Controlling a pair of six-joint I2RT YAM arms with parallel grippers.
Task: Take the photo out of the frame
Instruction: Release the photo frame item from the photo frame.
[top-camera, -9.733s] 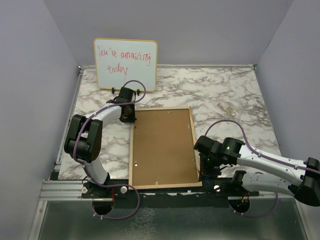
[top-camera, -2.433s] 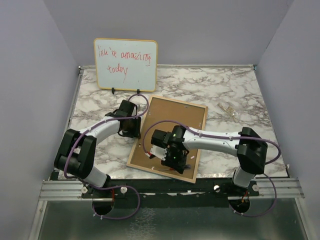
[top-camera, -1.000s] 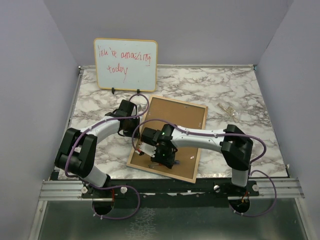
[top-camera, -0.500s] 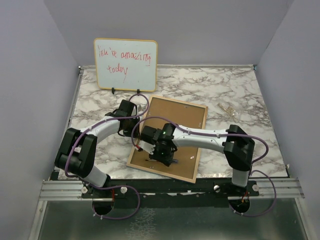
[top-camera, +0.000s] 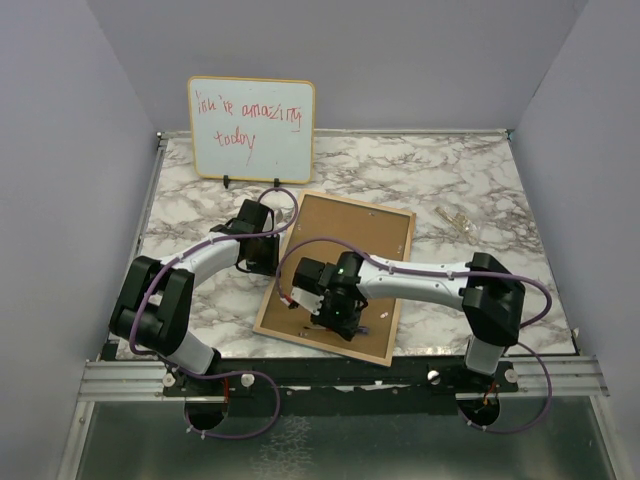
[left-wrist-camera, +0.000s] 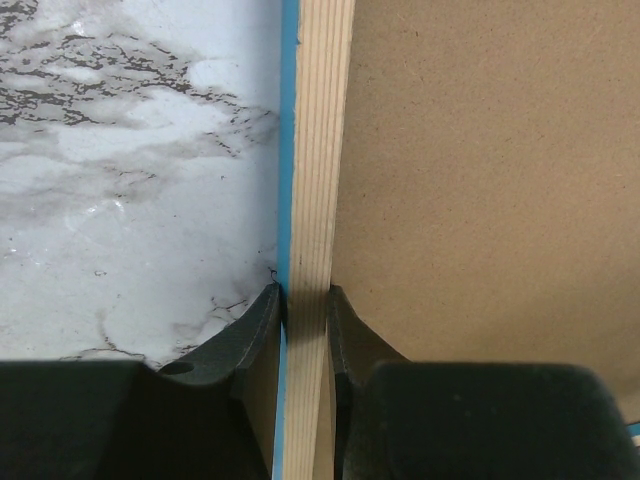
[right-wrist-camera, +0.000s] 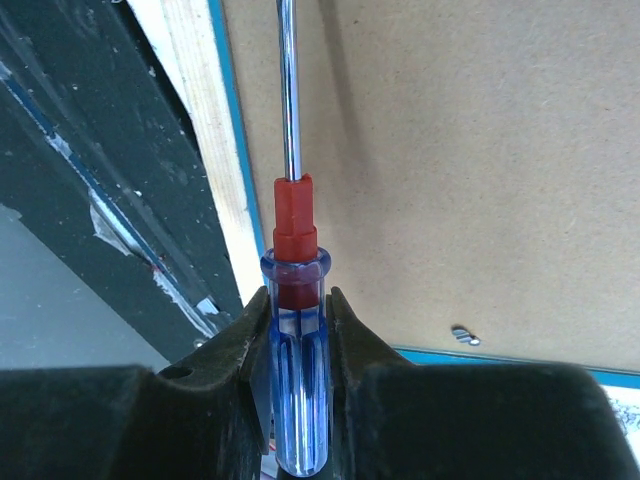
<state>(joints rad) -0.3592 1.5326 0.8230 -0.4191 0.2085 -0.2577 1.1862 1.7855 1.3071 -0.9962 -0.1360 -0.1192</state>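
The frame (top-camera: 362, 236) lies face down and skewed on the marble table, its brown backing board (left-wrist-camera: 480, 180) upward. The photo is hidden under the board. My left gripper (top-camera: 262, 254) is shut on the frame's left rim; in the left wrist view its jaws (left-wrist-camera: 305, 300) pinch the pale wood rim (left-wrist-camera: 314, 150) with the blue edge beside it. My right gripper (top-camera: 340, 308) is over the frame's near part, shut on a screwdriver (right-wrist-camera: 296, 330) with a clear blue handle and red collar. Its steel shaft (right-wrist-camera: 289, 90) points along the board near the frame's edge.
A whiteboard (top-camera: 251, 127) with red handwriting stands at the back left. A small clear object (top-camera: 458, 221) lies on the table at the right. A metal tab (right-wrist-camera: 461, 334) sits on the backing board. The dark table-edge rail (right-wrist-camera: 110, 170) runs just beyond the frame's near corner.
My right gripper with the screwdriver has moved well to the left over the backing board. The frame and my left gripper have moved, and the frame now lies skewed.
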